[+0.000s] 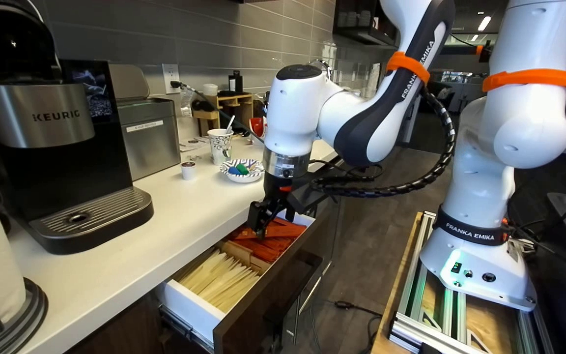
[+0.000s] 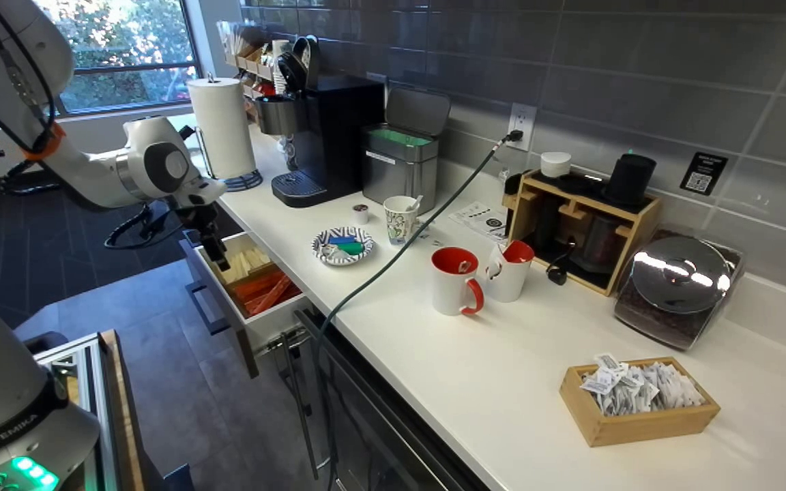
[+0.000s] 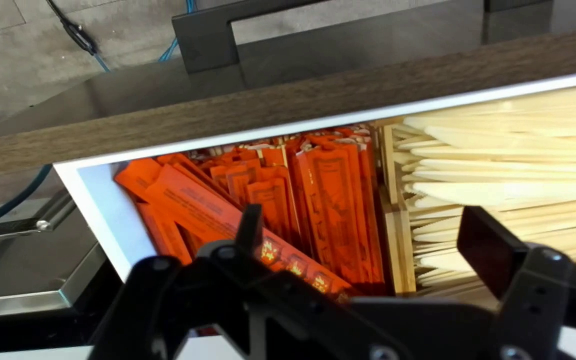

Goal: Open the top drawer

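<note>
Facing grey wall tiles (image 2: pixel 638 88) and a white bench (image 2: pixel 434 382), running above and behind the top drawer (image 3: pixel 268 112). Finding the top drawer standing pulled out from beneath the bench, with dark brown front (image 1: pixel 248 317) and black handle (image 3: pixel 203 42) facing outward. Seeing the tool (image 3: pixel 361 225) hanging right over the top drawer in all three views. Spotting orange-red packets (image 3: pixel 338 210) filling one section of the top drawer and pale sticks (image 3: pixel 508 185) filling the next, with a wooden divider (image 3: pixel 402 250) standing between.

Catching gold print (image 3: pixel 295 267) on a slanting packet only in the wrist view. Seeing only in both exterior views a coffee maker (image 1: pixel 62 113) and a patterned bowl (image 1: pixel 239 178) sitting on the bench near the top drawer. Seeing in an exterior view alone a ceiling light (image 1: pixel 484 23) glowing well beyond the top drawer. Noting, in an exterior view alone, a window (image 2: pixel 134 41) and a wooden box (image 2: pixel 652 426) holding sachets (image 2: pixel 638 385), both well apart from the top drawer.

Finding two black fingers (image 3: pixel 250 225) standing wide apart above the top drawer, with only drawer contents showing through the gap. Viewing from the wrist, seeing one overlapping the packets and one the sticks. Not being able to tell about contact with anything below.
</note>
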Available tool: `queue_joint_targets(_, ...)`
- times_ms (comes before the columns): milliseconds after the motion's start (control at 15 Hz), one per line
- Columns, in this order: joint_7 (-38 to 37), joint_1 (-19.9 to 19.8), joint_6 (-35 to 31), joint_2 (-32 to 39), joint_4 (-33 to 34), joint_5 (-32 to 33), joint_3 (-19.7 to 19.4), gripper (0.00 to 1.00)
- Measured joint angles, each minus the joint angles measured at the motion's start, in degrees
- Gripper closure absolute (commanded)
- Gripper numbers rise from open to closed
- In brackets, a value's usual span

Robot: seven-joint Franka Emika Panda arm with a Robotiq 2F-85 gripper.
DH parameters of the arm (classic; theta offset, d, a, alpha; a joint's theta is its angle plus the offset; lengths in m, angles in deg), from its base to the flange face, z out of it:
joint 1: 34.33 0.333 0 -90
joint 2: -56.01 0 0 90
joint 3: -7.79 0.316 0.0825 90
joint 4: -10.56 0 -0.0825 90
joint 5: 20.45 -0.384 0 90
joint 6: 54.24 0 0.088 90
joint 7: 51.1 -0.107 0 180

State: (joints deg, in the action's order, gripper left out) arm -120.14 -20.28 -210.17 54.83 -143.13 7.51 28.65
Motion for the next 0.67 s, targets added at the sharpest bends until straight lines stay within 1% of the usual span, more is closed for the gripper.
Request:
queue_joint_targets(267, 3.0, -0.6, -1.7, 4.1, 0.7, 0.1, -1.0, 0.00)
queue_joint_targets(667, 5.7, -0.9, -1.9, 9.6, 2.2, 0.0, -1.4, 0.00)
